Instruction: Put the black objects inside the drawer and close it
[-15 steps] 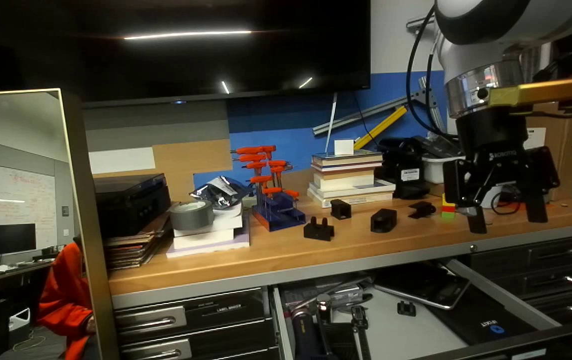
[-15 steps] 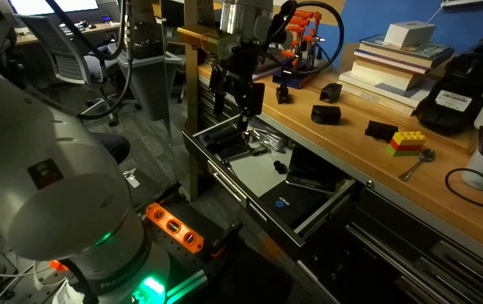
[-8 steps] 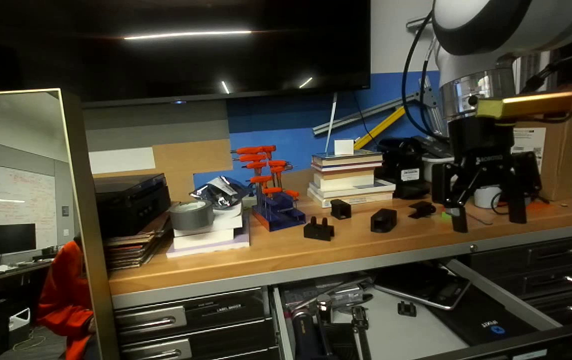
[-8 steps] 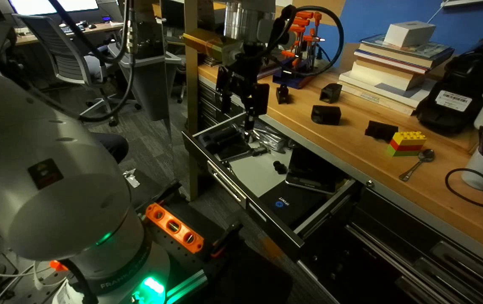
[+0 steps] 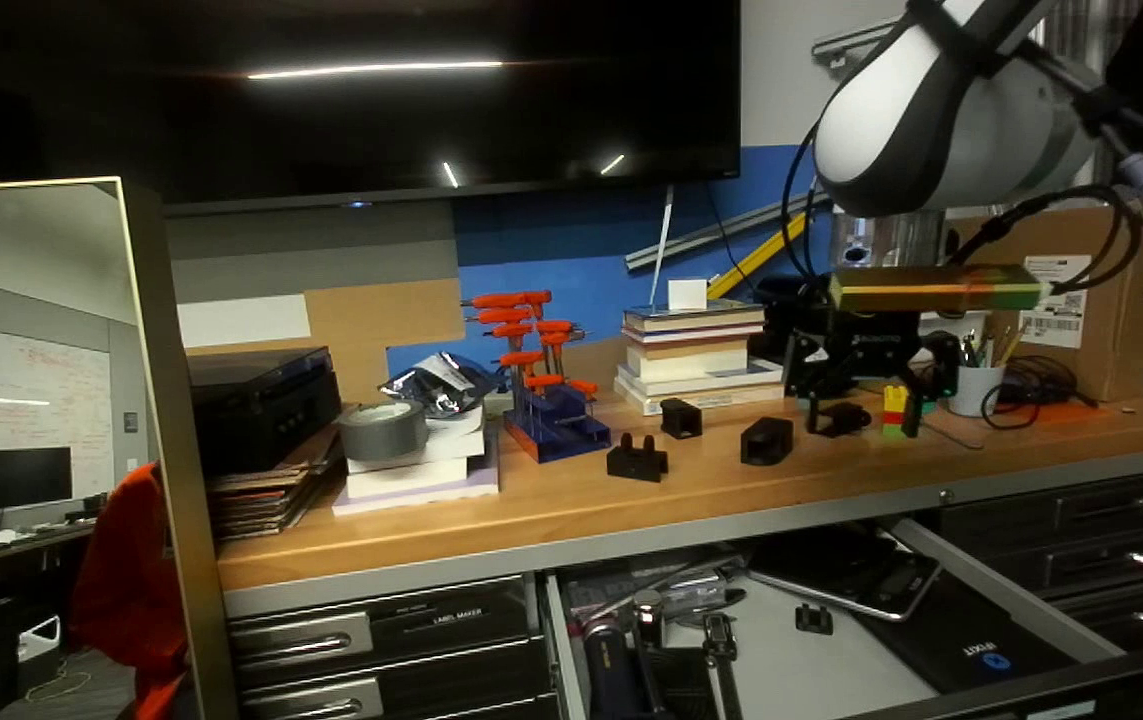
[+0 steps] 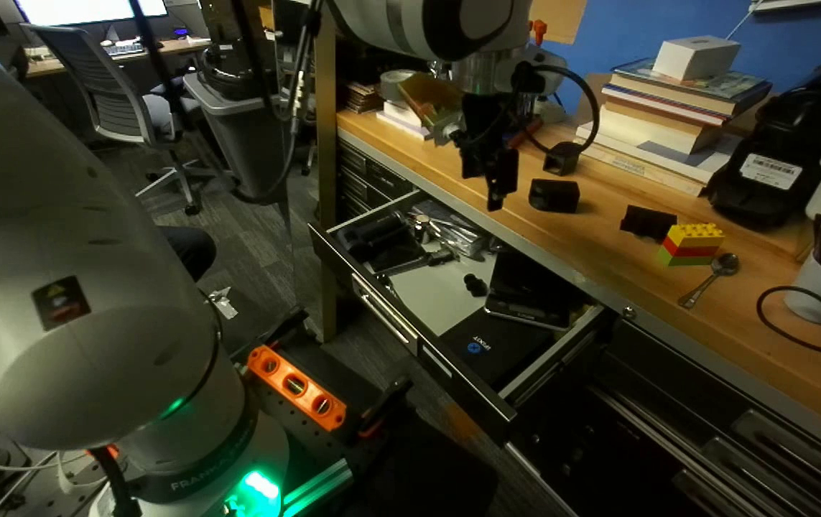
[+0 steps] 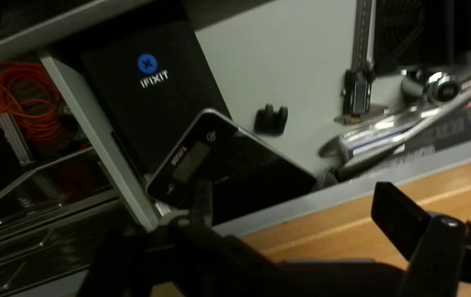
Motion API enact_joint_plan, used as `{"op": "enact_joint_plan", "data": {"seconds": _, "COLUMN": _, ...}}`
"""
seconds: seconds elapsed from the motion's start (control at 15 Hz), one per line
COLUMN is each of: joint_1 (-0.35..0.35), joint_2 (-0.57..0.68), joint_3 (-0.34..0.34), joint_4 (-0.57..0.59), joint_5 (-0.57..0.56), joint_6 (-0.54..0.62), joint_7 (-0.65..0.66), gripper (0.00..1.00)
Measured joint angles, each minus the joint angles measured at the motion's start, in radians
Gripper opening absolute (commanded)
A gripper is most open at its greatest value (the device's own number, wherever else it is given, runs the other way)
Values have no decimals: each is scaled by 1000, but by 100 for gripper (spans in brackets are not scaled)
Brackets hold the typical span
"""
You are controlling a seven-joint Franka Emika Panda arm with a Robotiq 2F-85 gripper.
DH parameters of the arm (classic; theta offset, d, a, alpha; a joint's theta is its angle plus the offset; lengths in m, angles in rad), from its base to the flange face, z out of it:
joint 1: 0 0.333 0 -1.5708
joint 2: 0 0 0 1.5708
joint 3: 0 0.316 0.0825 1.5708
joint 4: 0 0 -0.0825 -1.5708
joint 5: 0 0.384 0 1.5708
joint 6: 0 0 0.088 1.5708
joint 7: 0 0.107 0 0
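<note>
Over the near bench edge (image 5: 571,522) the gripper (image 5: 863,420) hangs spread; that black block (image 5: 768,441) looks light: pinch its sides.

Reading IFIXIT on black case (image 7: 161,103), upper left of wrist view, plus TAYLOR on scale (image 7: 231,159) just below. Seeing LABEL MAKER on drawer front (image 5: 456,635), lower left in an exterior view. Seeing FRANKA on arm base (image 6: 210,468), lower left in an exterior view.
</note>
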Motion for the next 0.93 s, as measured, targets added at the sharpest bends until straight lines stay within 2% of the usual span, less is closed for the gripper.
{"op": "enact_joint_plan", "data": {"seconds": 0.2, "joint_1": -31, "joint_2": 146, "joint_3": -12, "joint_4": 132, "joint_5": -30, "joint_6": 89, "joint_7": 115, "gripper": 100}}
{"op": "enact_joint_plan", "data": {"seconds": 0.47, "joint_1": -27, "joint_2": 318, "joint_3": -67, "joint_4": 328, "joint_5": -93, "joint_6": 117, "joint_7": 260, "gripper": 100}}
{"op": "enact_joint_plan", "data": {"seconds": 0.93, "joint_1": 4, "joint_2": 585, "joint_3": -177, "joint_4": 630, "joint_5": -61, "joint_6": 110, "joint_7": 347, "gripper": 100}}
